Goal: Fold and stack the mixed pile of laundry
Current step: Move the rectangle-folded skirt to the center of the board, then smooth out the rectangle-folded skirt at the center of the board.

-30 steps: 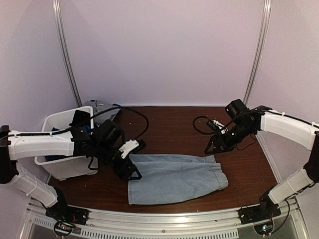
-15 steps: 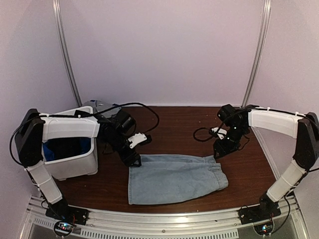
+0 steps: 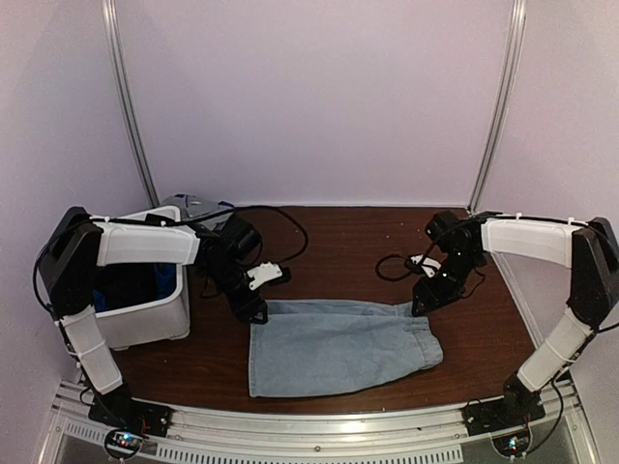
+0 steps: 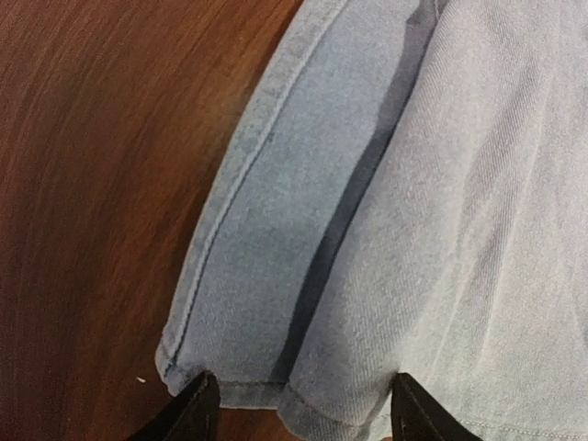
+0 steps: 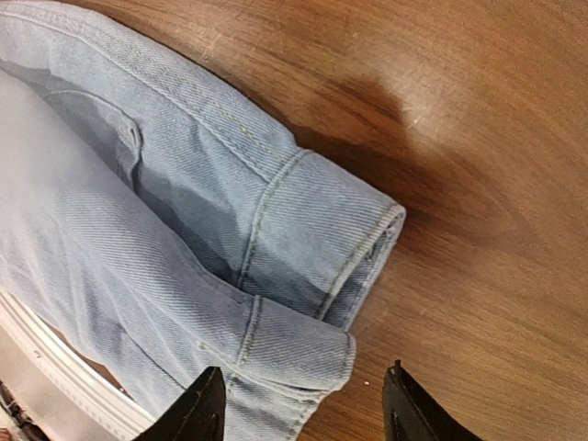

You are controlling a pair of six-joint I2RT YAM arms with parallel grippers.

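A faded light-blue denim piece [image 3: 334, 345] lies flat on the brown table. My left gripper [image 3: 253, 311] is open at its far left corner; in the left wrist view the hem corner [image 4: 303, 386] lies between the black fingertips [image 4: 197, 409]. My right gripper [image 3: 422, 304] is open at the far right corner; in the right wrist view the waistband corner [image 5: 312, 354] lies between the spread fingertips [image 5: 404, 404]. Bright royal-blue fabric [image 3: 97, 290] shows inside the bin. A pale grey-blue piece [image 3: 196, 211] lies behind the bin.
A white plastic bin [image 3: 145, 314] stands at the left, close to my left arm. Black cables [image 3: 290, 227] loop over the far table. Metal frame posts [image 3: 131, 106] rise at the back corners. A metal rail [image 3: 309, 425] runs along the near edge.
My left gripper has swung from the left side of the denim back to its far left corner. My right gripper has come down to the far right corner. The denim has stayed put.
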